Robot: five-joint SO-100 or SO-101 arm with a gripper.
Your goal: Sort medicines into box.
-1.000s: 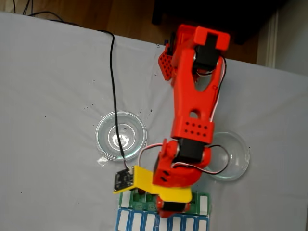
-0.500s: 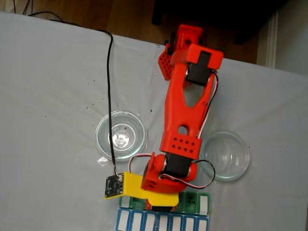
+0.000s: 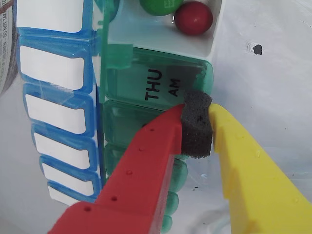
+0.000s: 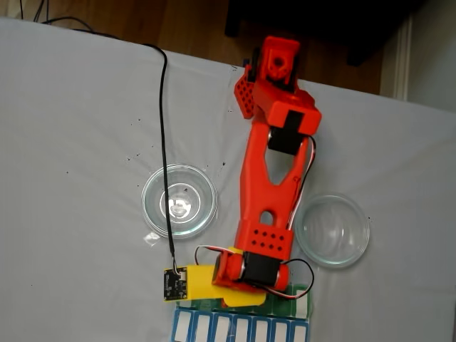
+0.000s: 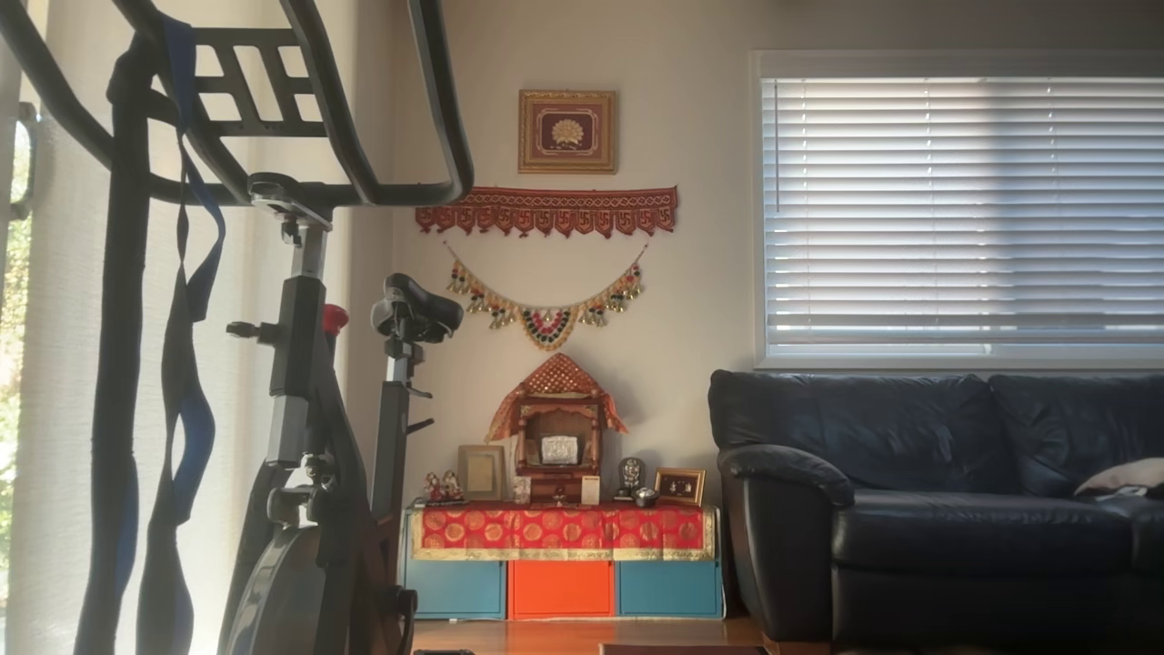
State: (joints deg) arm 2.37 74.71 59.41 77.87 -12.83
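The claw (image 3: 197, 129), closed with only its foam pad between the fingers, is held over the pill organiser's (image 3: 146, 87) THU lid. At twelve o'clock, a red ball (image 3: 193, 18) is seen in an open compartment. Lid contact should be kept gentle.
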